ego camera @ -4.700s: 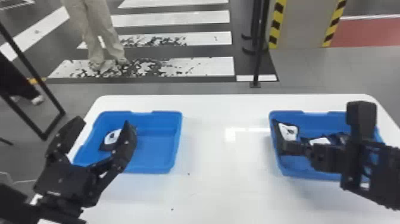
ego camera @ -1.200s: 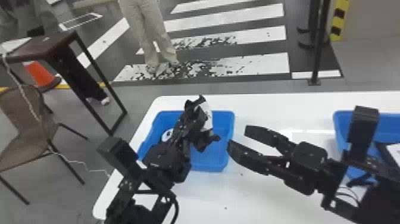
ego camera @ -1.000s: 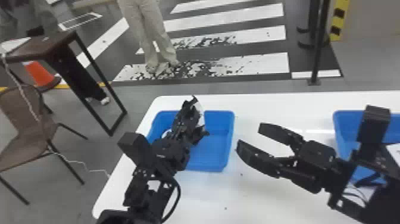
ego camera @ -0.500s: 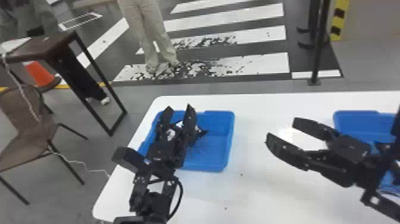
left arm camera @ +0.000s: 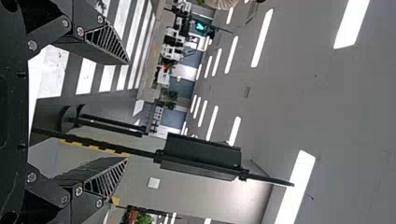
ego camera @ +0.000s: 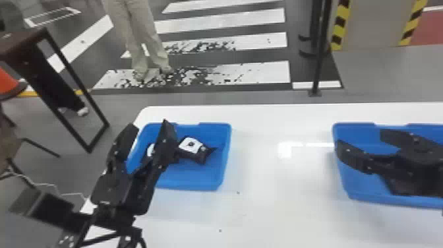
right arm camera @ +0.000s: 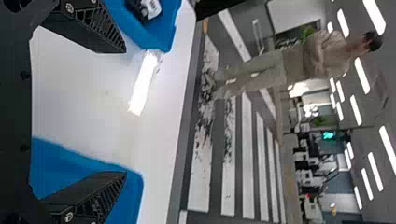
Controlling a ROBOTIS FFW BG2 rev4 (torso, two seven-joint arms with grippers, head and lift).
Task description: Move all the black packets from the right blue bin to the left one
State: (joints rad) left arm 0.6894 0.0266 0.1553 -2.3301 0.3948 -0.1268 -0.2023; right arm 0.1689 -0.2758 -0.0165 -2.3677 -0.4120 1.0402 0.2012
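In the head view my left gripper (ego camera: 149, 126) stands open over the left edge of the left blue bin (ego camera: 202, 181). In that bin lies a black packet (ego camera: 191, 145) with a white label; a second white label (ego camera: 150, 150) shows partly behind a finger. My right gripper (ego camera: 360, 138), open and with nothing between its fingers, is over the right blue bin (ego camera: 372, 197). A dark shape under it cannot be told apart from the arm. The left wrist view has the left gripper (left arm camera: 127, 111) empty. In the right wrist view, the right gripper (right arm camera: 125, 112) has a packet (right arm camera: 150, 8) farther off.
The white table (ego camera: 280, 204) spans between the two bins. A dark side table (ego camera: 24, 46) and a chair are on the floor at left. Beyond the table stand a person and a black pole (ego camera: 318, 66).
A packet that was at my left gripper now lies in the left bin, and that gripper has opened. My right gripper moved rightward over the right bin. The head view has swung right.
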